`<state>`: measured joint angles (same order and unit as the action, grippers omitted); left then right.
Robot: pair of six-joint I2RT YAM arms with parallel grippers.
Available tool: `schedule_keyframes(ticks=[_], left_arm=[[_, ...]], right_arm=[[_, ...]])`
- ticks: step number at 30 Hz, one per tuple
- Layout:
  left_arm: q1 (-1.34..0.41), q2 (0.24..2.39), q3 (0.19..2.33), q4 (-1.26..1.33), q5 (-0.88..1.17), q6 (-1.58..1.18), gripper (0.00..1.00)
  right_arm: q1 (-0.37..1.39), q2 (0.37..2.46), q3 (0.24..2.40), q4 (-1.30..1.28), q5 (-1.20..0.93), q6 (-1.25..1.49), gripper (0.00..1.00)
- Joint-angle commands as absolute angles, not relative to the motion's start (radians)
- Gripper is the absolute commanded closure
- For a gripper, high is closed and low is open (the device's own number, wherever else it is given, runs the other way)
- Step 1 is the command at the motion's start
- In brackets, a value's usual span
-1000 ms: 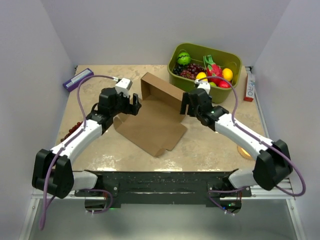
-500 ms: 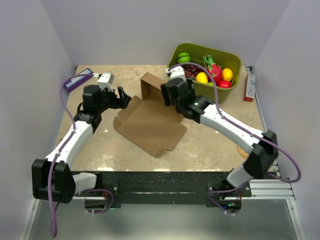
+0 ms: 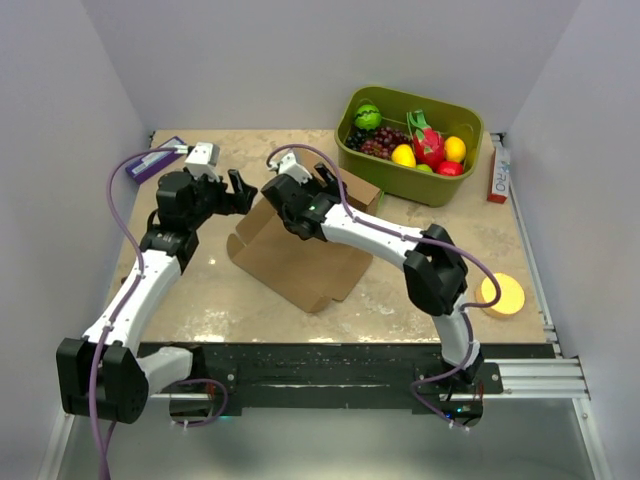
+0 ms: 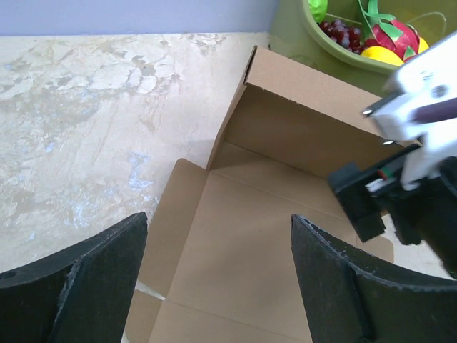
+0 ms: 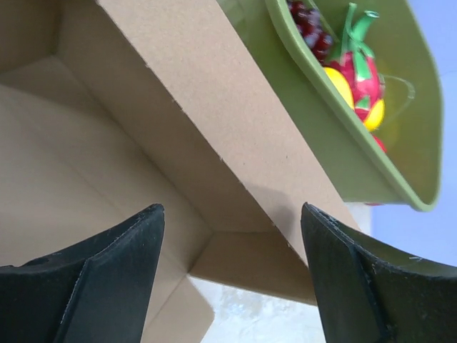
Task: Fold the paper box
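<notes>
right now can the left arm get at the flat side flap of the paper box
Probably yes: the left gripper hangs open right above the paper box's flat side flap, nothing between; the right arm is at the upright wall farther over.

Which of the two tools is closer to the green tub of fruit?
Right. The right tool hangs over the paper box's raised wall, just left of the tub; the left tool sits farther left.
</notes>
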<state>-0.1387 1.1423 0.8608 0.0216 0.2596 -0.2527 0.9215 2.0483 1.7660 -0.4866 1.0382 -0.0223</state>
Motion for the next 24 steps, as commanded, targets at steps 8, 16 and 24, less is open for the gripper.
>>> schedule_keyframes(ticks=[8, 16, 24], left_arm=[[-0.138, 1.129, 0.853, 0.069, 0.256, -0.272, 0.14], [-0.138, 1.121, 0.853, 0.069, 0.255, -0.270, 0.14], [-0.138, 1.074, 0.893, 0.042, 0.233, -0.268, 0.15]], right_arm=[[0.914, 2.115, 1.827, -0.270, 1.282, -0.317, 0.35], [0.884, 2.140, 1.848, -0.268, 1.272, -0.385, 0.65], [0.835, 2.125, 2.009, -0.618, 1.016, -0.079, 0.96]])
